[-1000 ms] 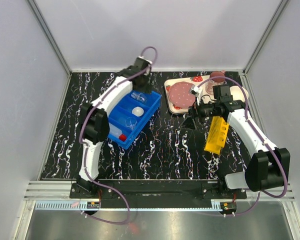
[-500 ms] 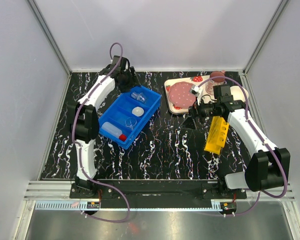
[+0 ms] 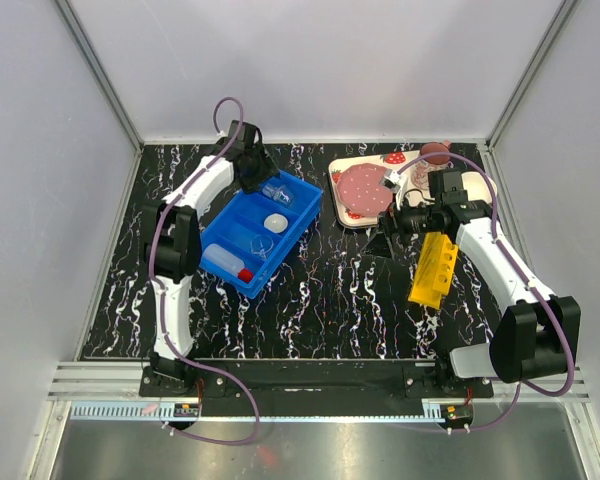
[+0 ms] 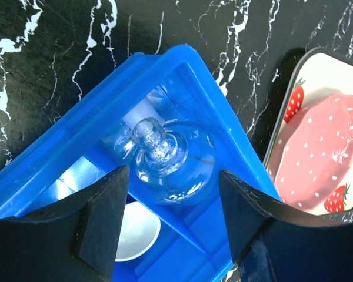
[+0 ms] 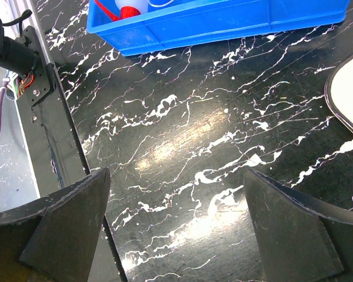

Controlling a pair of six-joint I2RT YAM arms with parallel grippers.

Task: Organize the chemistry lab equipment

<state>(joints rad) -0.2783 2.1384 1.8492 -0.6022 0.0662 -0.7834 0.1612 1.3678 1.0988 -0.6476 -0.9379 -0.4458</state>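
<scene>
Beaker [image 4: 167,155] lies in the bin's [image 4: 223,111] far-corner compartment, left gripper [image 4: 172,176] above it, fingers apart, gripping nothing. Dish [image 3: 275,223] sits one compartment nearer, bottle [image 3: 225,266] at the near end. Rack [image 3: 432,268] lies near the table's [image 3: 320,300] right edge; right gripper [image 5: 176,182] spread wide, empty.

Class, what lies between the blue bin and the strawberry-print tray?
Only a bare strip of black marbled tabletop separates the blue bin and the strawberry-print tray; the left wrist view shows it.

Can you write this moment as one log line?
left pincer: open above flask in bin | right pincer: open, empty | rack: on table, outside bin
</scene>
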